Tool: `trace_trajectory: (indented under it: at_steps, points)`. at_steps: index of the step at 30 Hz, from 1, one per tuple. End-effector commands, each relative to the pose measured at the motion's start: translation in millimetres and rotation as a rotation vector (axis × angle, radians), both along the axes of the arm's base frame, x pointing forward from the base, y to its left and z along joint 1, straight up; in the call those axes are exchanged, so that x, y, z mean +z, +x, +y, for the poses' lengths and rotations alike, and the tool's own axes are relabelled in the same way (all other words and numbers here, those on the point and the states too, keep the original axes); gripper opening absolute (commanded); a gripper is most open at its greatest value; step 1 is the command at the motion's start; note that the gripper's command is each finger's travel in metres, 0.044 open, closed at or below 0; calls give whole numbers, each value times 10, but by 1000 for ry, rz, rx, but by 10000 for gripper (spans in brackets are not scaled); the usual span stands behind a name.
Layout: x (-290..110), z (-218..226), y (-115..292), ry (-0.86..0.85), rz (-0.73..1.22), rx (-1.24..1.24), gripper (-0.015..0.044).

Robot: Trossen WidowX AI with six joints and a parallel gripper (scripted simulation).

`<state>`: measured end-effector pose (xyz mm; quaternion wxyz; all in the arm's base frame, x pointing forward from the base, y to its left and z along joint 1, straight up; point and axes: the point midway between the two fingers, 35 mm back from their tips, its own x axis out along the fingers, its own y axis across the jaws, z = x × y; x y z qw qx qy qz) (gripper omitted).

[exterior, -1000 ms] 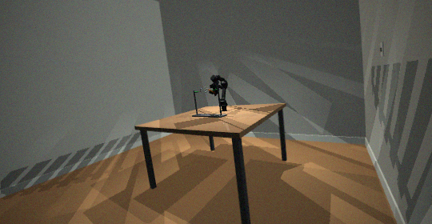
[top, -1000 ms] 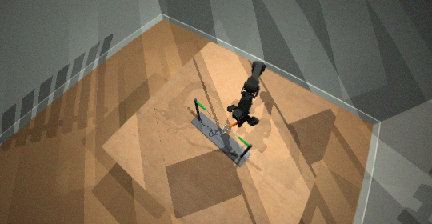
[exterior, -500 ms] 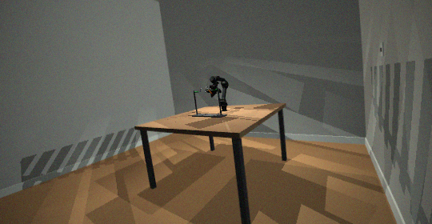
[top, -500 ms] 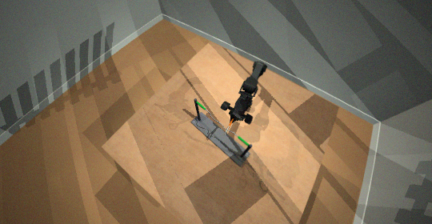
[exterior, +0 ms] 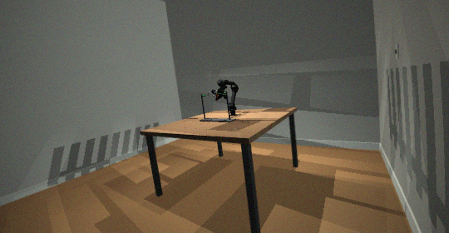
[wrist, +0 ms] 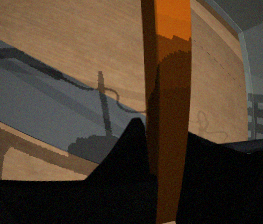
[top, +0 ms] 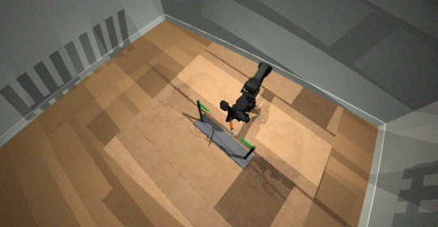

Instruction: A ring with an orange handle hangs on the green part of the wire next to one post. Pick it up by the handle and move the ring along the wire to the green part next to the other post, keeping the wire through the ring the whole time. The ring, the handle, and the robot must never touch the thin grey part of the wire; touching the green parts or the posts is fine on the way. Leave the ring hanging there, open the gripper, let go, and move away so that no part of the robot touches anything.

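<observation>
My gripper is shut on the orange handle, which runs between the black fingers in the wrist view. The ring is a small pale loop at the handle's end in the top view. It is at the grey stretch of the wire, nearer the right green part than the left green part. Whether the wire runs through it or touches it is too small to tell. The left post and right post stand at the wire's ends. The ring is outside the wrist view.
The grey base lies under the wire on the wooden table. The dark arm reaches in from the back, its wrist close above the wire. Shadows of the wire and ring fall on the base and table.
</observation>
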<state>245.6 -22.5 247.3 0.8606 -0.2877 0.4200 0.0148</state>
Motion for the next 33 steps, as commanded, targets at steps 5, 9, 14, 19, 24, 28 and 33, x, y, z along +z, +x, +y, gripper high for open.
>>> trace_trajectory:
  at_steps: [5, 9, 14, 19, 24, 28, 33]
  points:
    - [15, -105, 6, -148, -21, 60, -150]
    - [-20, -80, -14, -151, -30, 51, -150]
    - [-100, 1, -49, -105, -44, 15, -150]
    - [-227, 100, -34, -25, -103, -10, -150]
    - [-376, 244, 2, 82, -182, -47, -150]
    - [-491, 388, 49, 175, -255, -86, -150]
    - [-612, 586, 135, 291, -354, -139, -150]
